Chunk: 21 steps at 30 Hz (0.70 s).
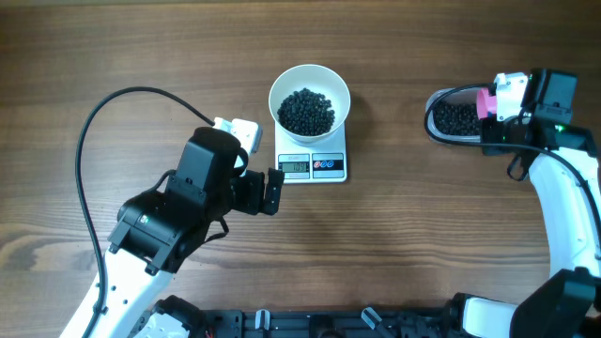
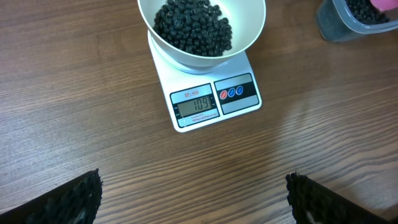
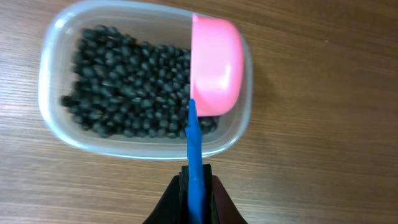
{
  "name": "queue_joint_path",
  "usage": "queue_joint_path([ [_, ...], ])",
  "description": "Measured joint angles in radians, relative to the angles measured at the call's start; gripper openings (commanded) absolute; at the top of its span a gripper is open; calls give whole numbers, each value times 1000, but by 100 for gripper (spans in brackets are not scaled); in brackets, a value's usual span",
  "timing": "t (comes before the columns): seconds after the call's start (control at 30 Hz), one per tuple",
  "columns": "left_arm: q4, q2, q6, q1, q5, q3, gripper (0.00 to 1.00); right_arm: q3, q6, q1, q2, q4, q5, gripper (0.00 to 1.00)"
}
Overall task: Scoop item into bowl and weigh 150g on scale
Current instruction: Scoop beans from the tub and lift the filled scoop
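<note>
A white bowl [image 1: 310,101] holding black beads [image 1: 307,111] stands on the white scale [image 1: 313,165], whose display is lit. In the left wrist view the bowl [image 2: 202,31] and scale [image 2: 211,99] lie ahead of my open left gripper [image 2: 193,196], which hovers over bare wood in front of the scale. More black beads [image 3: 124,81] fill a clear plastic tub [image 3: 143,81] at the right. My right gripper [image 3: 196,186] is shut on the blue handle of a pink scoop [image 3: 214,65], whose cup is turned on its side over the tub's right end.
The tub [image 1: 455,115] sits at the far right of the wooden table, with the right arm [image 1: 563,188] curving up beside it. A black cable [image 1: 94,141] loops left of the left arm.
</note>
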<state>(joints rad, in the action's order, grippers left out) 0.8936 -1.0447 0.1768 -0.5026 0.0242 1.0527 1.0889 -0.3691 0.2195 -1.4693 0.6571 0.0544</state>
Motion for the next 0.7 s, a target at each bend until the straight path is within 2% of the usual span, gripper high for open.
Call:
queue_joint_path([
  [0.27,0,0,0,0,0,0,100,0,-11,0,-43,-3,5,4],
  [0.53,0,0,0,0,0,0,100,0,-31,4,-64,-8,-90,4],
  [0.7,0,0,0,0,0,0,100,0,-93,7,-68,-12,-157,4],
])
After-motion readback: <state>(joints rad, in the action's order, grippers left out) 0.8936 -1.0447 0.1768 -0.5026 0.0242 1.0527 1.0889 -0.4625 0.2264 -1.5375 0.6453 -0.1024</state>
